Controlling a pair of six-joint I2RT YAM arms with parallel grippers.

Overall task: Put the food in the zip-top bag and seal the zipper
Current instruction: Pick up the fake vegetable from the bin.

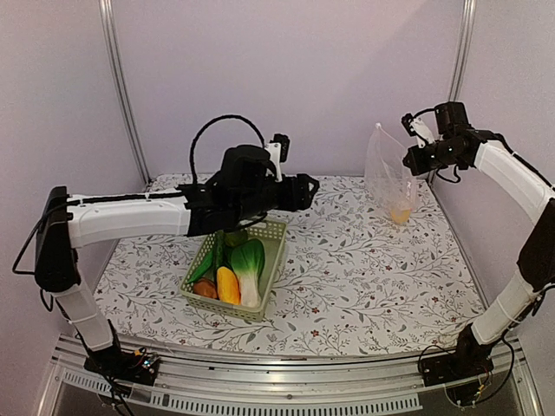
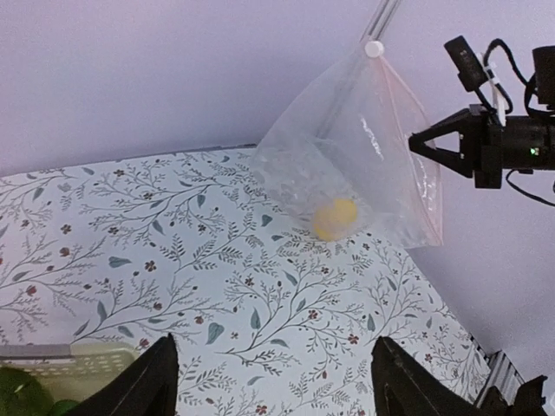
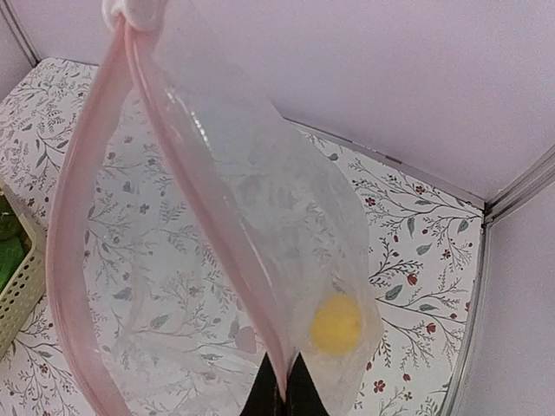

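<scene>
The clear zip-top bag (image 1: 388, 173) hangs at the back right with a yellow lemon (image 1: 400, 214) in its low corner. My right gripper (image 1: 409, 160) is shut on the bag's pinkish zipper strip (image 3: 186, 186). In the right wrist view the fingertips (image 3: 283, 386) pinch one strip, the mouth gapes open, and the lemon (image 3: 336, 323) lies inside. My left gripper (image 1: 309, 189) is open and empty above the far end of the basket. Its wrist view shows the bag (image 2: 364, 156) and lemon (image 2: 335, 217) ahead. Bok choy (image 1: 250, 264), an orange-yellow piece (image 1: 227, 284), a reddish-brown round one (image 1: 205, 289) and a cucumber (image 1: 208, 260) lie in the basket.
The pale green slatted basket (image 1: 279, 253) stands left of the table's middle, under the left arm. It also shows at the lower left of the left wrist view (image 2: 69, 357). Purple walls and metal corner posts close the back and sides. The flowered cloth lies between basket and bag.
</scene>
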